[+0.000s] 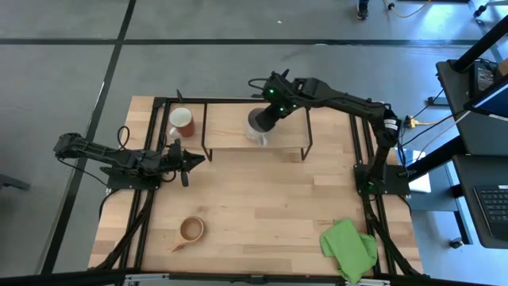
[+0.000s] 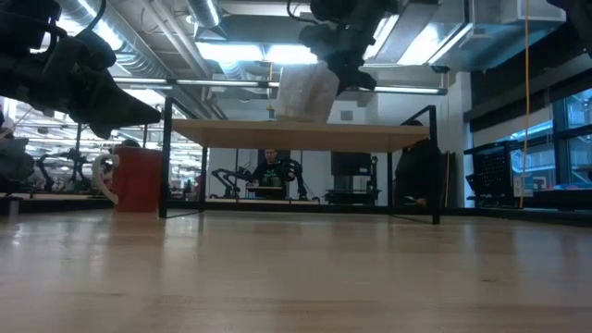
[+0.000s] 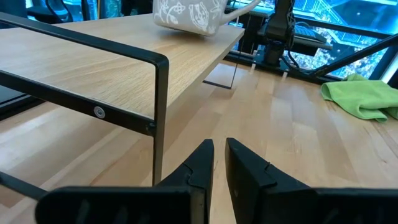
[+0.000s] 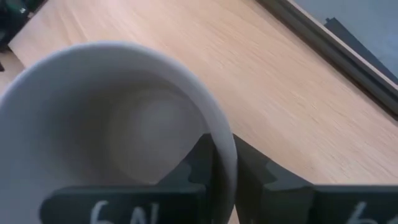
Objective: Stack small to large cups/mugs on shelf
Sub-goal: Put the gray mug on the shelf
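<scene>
At twelve o'clock over the shelf (image 1: 238, 127), right hand (image 1: 266, 121) pinching grey mug (image 1: 258, 129) rim, left hand (image 1: 190, 160) pressed together at nine o'clock, red mug (image 1: 181, 122) beside shelf, wooden cup (image 1: 190, 230) at six o'clock.

The light-wood plank tabletop (image 1: 262, 199) carries a low light-wood shelf (image 1: 230, 127) on thin black metal legs along its far edge. A red mug with a cream inside (image 1: 182, 121) stands on the tabletop just beside the shelf's left end. A small tan wooden cup (image 1: 191, 230) sits near the front edge, left of centre. A crumpled green cloth (image 1: 349, 248) lies at the front right corner.
</scene>
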`<action>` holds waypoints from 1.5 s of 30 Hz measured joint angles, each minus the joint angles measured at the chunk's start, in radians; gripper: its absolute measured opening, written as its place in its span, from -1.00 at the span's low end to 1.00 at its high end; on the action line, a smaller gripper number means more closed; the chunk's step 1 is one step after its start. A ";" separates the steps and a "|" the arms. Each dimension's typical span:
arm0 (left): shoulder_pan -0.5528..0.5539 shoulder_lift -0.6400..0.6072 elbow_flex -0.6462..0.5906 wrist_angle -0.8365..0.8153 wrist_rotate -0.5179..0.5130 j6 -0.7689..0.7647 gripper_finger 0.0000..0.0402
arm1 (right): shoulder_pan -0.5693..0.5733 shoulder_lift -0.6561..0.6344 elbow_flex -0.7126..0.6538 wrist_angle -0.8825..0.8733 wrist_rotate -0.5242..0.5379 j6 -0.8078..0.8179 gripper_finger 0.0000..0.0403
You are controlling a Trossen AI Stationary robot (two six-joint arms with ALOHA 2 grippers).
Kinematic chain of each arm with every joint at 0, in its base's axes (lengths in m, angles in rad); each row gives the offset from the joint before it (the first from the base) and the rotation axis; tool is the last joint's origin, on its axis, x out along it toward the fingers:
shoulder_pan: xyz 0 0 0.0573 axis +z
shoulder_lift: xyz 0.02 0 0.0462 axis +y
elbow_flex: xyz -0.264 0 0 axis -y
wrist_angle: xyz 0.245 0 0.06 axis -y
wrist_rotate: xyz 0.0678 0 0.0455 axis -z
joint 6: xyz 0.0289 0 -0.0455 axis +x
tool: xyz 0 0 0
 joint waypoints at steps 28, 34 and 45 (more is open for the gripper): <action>0.000 0.000 0.000 0.000 0.000 0.000 -0.82 | -0.014 0.006 0.045 0.019 -0.018 -0.024 -0.56; 0.000 0.000 0.000 0.000 0.000 0.000 -0.82 | -0.014 0.006 0.045 0.030 -0.018 -0.024 -0.48; 0.000 0.000 0.000 0.000 0.000 0.000 -0.82 | -0.038 -0.009 0.045 0.032 -0.015 -0.027 -0.47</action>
